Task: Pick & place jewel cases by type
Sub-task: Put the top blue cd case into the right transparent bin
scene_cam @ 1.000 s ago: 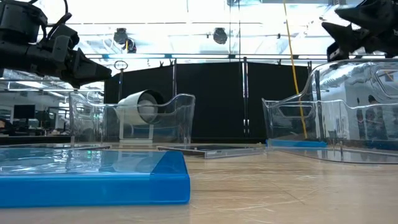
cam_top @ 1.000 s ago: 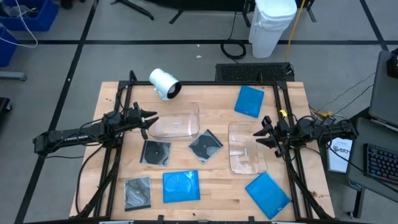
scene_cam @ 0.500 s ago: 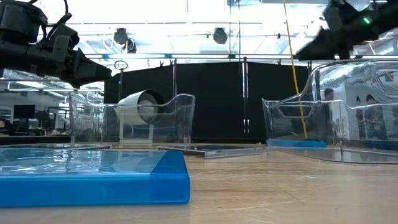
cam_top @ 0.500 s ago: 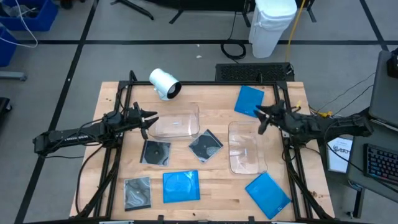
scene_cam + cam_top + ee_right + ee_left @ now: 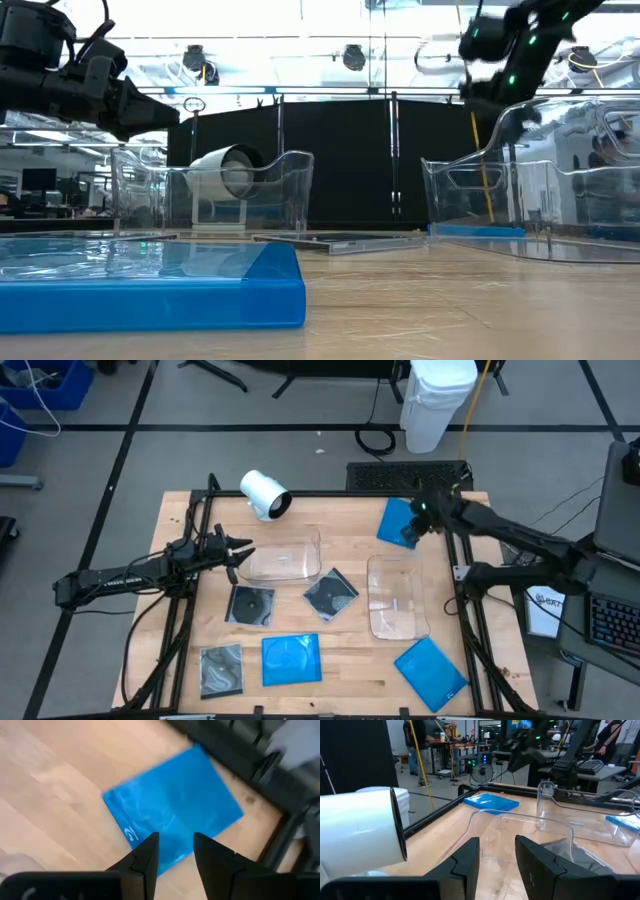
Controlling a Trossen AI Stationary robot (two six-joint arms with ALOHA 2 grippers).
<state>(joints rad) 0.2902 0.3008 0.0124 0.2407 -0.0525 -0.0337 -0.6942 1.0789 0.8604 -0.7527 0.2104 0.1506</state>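
Note:
Three blue jewel cases lie flat on the table: one far right (image 5: 402,522), one near the middle (image 5: 291,659), one near right (image 5: 430,672). Three dark cases holding discs lie flat too (image 5: 250,605), (image 5: 330,593), (image 5: 221,670). My right gripper (image 5: 416,520) hovers open over the far-right blue case (image 5: 175,815), fingers pointing down, well above it in the low view (image 5: 490,60). My left gripper (image 5: 240,550) waits open and level at the left end of a clear tray (image 5: 283,560).
A second clear tray (image 5: 397,595) stands right of centre. A white cylinder (image 5: 265,493) lies on its side at the far left corner, close beside my left gripper (image 5: 497,855). Black frame rails run along the table's edges (image 5: 450,510). A black object sits beyond the far edge.
My right gripper has swung from beside the right tray toward the table's far edge and a little left, sinking and tipping down, and now hangs over the far-right blue case. The cases and trays have stayed where they were.

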